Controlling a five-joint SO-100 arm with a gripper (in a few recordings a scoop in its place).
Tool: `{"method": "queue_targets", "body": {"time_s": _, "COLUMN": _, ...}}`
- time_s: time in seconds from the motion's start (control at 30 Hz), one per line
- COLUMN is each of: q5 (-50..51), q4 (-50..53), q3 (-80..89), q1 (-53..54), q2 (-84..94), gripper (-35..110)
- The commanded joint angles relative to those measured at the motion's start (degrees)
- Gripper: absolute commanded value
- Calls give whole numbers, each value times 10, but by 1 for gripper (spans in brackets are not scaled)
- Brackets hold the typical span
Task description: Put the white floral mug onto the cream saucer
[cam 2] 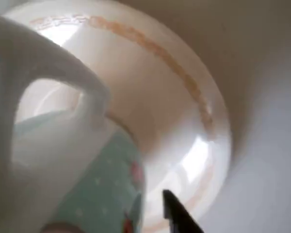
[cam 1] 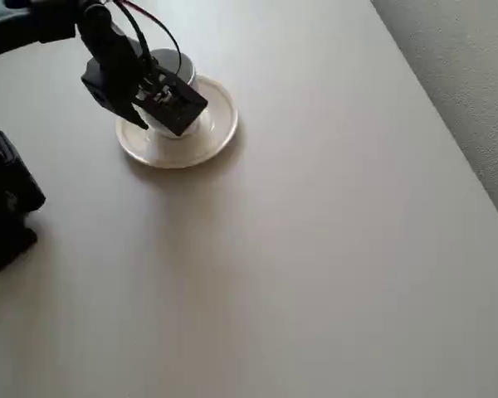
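Observation:
The cream saucer point(cam 1: 217, 124) lies at the upper left of the table in the overhead view. The white floral mug point(cam 1: 171, 61) is over it, mostly covered by my black gripper point(cam 1: 168, 106); only its rim and a bit of white wall show. Up close in the wrist view, the mug point(cam 2: 63, 160) fills the lower left, its loop handle point(cam 2: 48, 63) arching above. The saucer point(cam 2: 174, 107) lies right beneath it. One black fingertip point(cam 2: 177, 216) sits close beside the mug's wall, and the other finger is hidden. My gripper looks open at the mug.
The beige table point(cam 1: 315, 265) stretches right and toward the front. Its right edge runs diagonally beside a grey floor point(cam 1: 473, 75). The arm's black base point(cam 1: 4, 203) stands at the left edge.

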Motion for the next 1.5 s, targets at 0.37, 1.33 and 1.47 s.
{"method": "queue_targets", "body": {"time_s": 0.37, "q5": -1, "q4": 130, "q3": -158, "q1": 7, "q2": 139, "gripper": 17}}
{"method": "queue_targets", "body": {"time_s": 1.33, "q5": 61, "q4": -48, "q3": 586, "q1": 365, "q2": 839, "gripper": -2}}
{"method": "queue_targets", "body": {"time_s": 1.47, "q5": 72, "q4": -15, "q3": 601, "q1": 377, "q2": 877, "gripper": -2}}
